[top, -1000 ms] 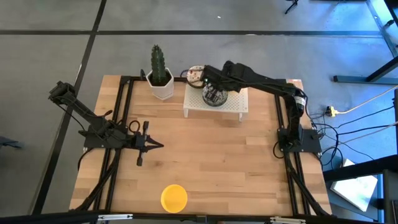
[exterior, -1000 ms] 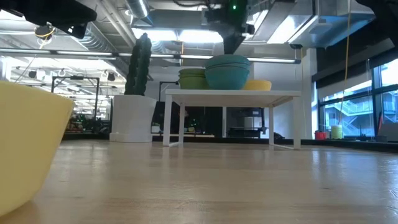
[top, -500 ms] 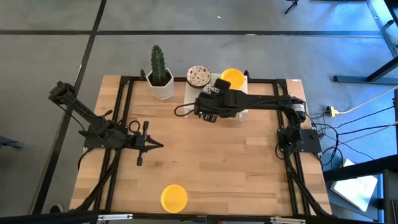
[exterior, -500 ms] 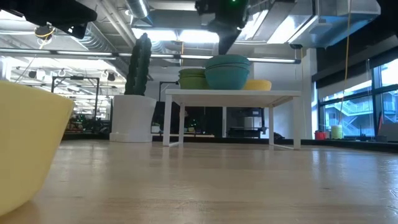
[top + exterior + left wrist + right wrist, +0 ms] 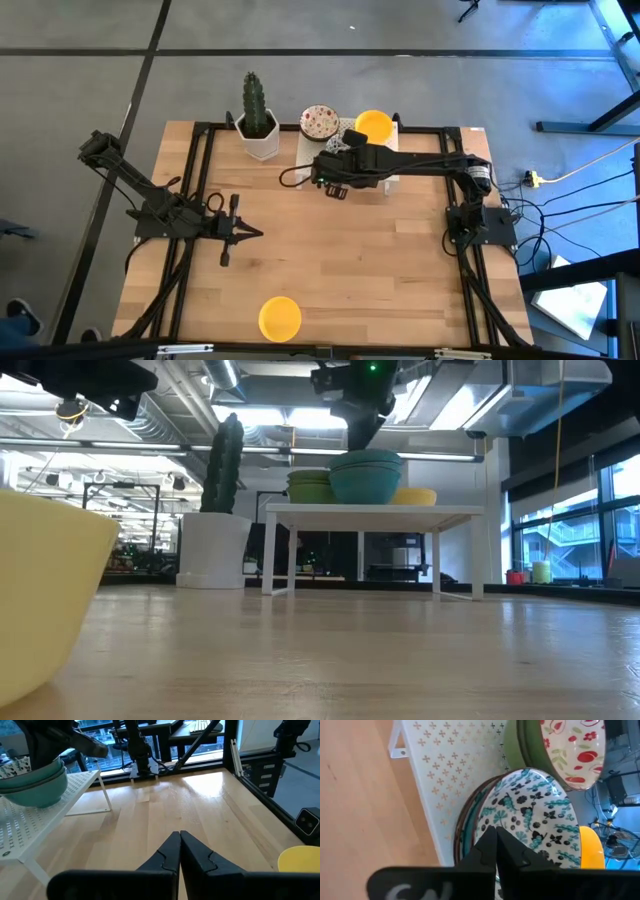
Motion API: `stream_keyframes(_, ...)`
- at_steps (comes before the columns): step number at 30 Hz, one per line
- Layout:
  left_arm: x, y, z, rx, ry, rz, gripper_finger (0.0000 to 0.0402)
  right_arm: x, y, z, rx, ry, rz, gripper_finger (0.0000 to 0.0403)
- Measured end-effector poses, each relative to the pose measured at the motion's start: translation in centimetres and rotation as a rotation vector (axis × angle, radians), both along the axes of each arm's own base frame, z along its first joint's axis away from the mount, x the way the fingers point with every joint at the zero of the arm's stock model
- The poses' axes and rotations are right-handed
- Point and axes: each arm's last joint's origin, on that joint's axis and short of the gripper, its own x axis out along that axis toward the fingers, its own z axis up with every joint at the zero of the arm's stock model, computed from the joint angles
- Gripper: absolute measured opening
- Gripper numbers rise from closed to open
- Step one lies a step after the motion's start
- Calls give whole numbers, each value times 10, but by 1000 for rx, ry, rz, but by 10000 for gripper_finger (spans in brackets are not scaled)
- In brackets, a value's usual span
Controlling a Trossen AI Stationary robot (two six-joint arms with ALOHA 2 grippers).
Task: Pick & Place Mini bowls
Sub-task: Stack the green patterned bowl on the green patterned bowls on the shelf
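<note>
**Bowls on the rack, one on the table, both claws shut**

Bowls sat in three stacks on the white rack (image 5: pixel 385 185) at twelve o'clock on the table (image 5: pixel 330 270): a red-speckled stack (image 5: pixel 319 122), a blue-green patterned stack (image 5: pixel 530 820) and a yellow stack (image 5: pixel 374 125). One more yellow bowl (image 5: pixel 280 317) stood alone near the six o'clock edge, well apart from the rest. In the low view the blue-green stack (image 5: pixel 365 477) rose highest, with the green-sided one just beside it.

The right gripper (image 5: pixel 492 845) hovered over the blue-green stack, its fingers pressed together and holding nothing; in the high view the arm lay across the rack's front. The left gripper (image 5: pixel 180 851) waited at nine o'clock, closed and empty, pointing toward the table's middle. A cactus pot (image 5: pixel 260 135) stood at eleven o'clock beside the rack.

By my judgement the step in hand was the right arm's retreat from the rack, with a single bowl placed so far. The next move would call for the right gripper to keep drawing back toward its base, leaving the patterned bowls on the rack.
</note>
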Motion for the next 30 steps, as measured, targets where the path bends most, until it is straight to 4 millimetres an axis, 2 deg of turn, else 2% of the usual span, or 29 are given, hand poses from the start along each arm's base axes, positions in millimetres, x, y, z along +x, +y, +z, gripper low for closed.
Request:
stream_keyframes(5, 0, 0, 0, -2, 0, 1, 4, -9, -1, 13, -63, -20, -25, 1)
stream_keyframes(11, 0, 0, 0, -2, 1, 0, 4, -36, 3, 43, -90, -74, -25, 1)
stream_keyframes(15, 0, 0, 0, 0, 3, 0, 4, -56, 4, 53, -48, -66, -47, 0)
stream_keyframes(22, 0, 0, 0, 2, 3, 0, 4, -55, 7, 51, 59, -64, -9, 0)
stream_keyframes(30, 0, 0, 0, 2, 3, 0, 4, -55, 6, 27, 66, 31, -21, 0)
